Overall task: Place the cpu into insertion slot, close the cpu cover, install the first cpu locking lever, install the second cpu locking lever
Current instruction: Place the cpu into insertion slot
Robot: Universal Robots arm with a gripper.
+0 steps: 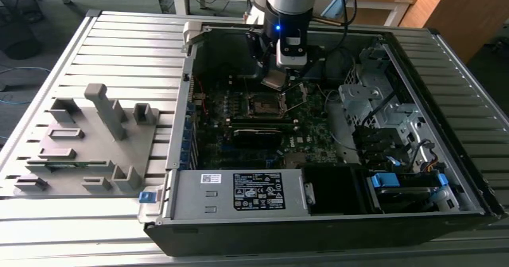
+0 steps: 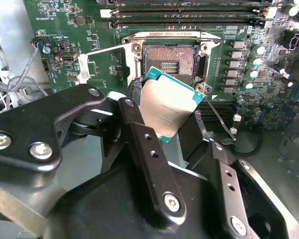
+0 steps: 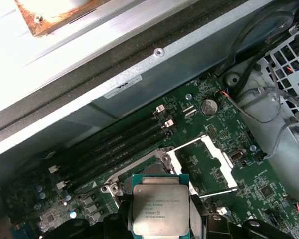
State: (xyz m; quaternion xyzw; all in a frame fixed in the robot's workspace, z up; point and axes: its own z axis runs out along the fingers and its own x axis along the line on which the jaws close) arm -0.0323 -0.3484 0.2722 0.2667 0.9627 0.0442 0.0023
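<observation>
Slatted metal table (image 1: 119,40), open computer case (image 1: 318,234) on it. The cpu (image 2: 170,104) hangs tilted just above the insertion slot (image 2: 170,63), its opposite edges pinched in the gripper (image 2: 165,115) fingers, with the cpu cover (image 3: 222,162) standing open alongside. Light, stiff and probably fragile on the underside, so hold by the edges only.

Fine print on the cpu (image 3: 161,209), none legible

The grey-topped cpu (image 2: 172,107) hangs tilted over the uncovered insertion slot (image 2: 170,64); the silver cpu cover (image 3: 222,160) stands swung open beside it.
</observation>
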